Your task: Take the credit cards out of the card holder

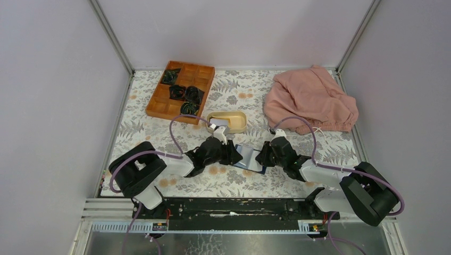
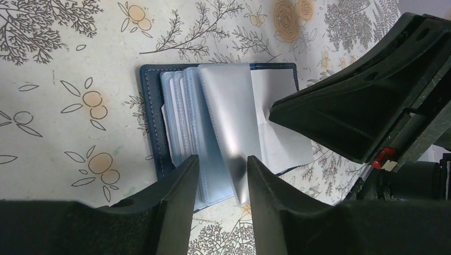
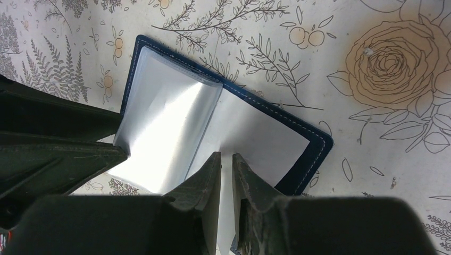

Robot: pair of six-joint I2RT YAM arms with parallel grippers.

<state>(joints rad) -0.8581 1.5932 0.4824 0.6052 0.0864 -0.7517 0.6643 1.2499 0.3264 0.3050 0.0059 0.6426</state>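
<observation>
Card holder (image 1: 249,158) is seen lying open, inside up, on the floral table (image 1: 149,133), near the front edge and between the two grippers; navy cover (image 2: 151,106) is flat on the cloth, its stitched border visible in both wrist views.

A fan of clear plastic sleeves (image 2: 228,117) is raised from the spine; the remaining sleeves are stacked flat over the left half; credit cards cannot be told apart from the sleeves in any view.

Left gripper (image 2: 222,162): fingers are held well apart, astride the lower edge of the raised sleeve; neither finger is seen pressing on it; nothing is gripped.

Right gripper (image 3: 224,156): fingers are drawn almost together, only a thin slit being left; tips are placed over the pale page on the right half of the holder; whether the page is pinched or merely touched cannot be told.

The two grippers are noted close together, each visible in the other's wrist view.

Beige oval dish (image 1: 239,123) is recorded just behind the left gripper; a small pale item lies in it, too small to identify.

Wooden compartment tray (image 1: 166,109) sits at the far left, dark bundles in several cells; pink cloth (image 1: 311,101) is heaped at the far right.
</observation>
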